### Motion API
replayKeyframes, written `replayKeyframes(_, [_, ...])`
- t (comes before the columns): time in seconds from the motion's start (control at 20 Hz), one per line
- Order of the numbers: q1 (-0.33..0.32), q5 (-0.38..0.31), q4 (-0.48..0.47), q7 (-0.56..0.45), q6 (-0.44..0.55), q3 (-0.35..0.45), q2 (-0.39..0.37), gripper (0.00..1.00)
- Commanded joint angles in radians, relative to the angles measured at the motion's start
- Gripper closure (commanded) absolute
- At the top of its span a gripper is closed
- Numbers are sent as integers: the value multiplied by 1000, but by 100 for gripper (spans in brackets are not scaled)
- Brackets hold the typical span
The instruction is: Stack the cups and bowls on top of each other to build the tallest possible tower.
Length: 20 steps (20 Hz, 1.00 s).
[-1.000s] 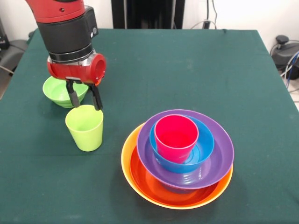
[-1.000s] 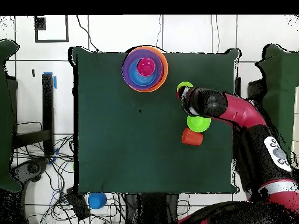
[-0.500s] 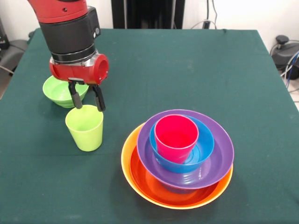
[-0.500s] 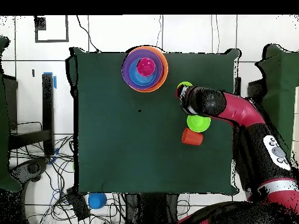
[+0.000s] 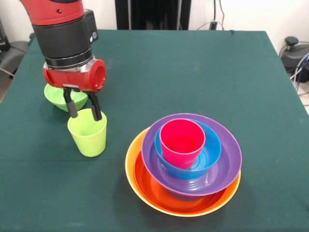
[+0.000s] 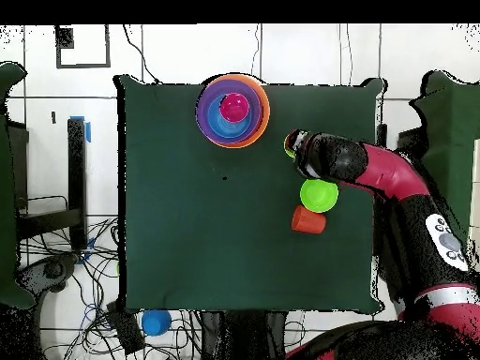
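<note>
Gripper (image 5: 83, 107) shifted left vs 0.5 s ago; now centred over lime cup (image 5: 88, 132), fingers spread, straddling far rim, nothing grasped. Judged: grasp of cup imminent, next piece for tower (image 5: 183, 164).

Tower contents: yellow-orange bowl (image 5: 131, 166) as base, red-orange bowl (image 5: 149, 186) nested in it, purple bowl (image 5: 227, 159) above, blue bowl (image 5: 212, 147) in that, pink-red cup (image 5: 182, 142) upright on top.

Lime cup empty. Green bowl (image 5: 54, 94) empty, just behind gripper. Orange cup (image 6: 307, 220) seen on side, overhead view.
</note>
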Motion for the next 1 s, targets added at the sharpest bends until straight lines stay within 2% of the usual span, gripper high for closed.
replayKeyframes(0.05, [12, -85, -94, -191, 32, 52, 78, 0])
replayKeyframes(0.25, [14, -90, -116, -206, 40, 51, 102, 0])
replayKeyframes(0.4, [9, -93, -122, -248, 87, 56, 104, 0])
replayKeyframes(1.0, [-25, -110, -67, -307, 116, 67, 72, 0])
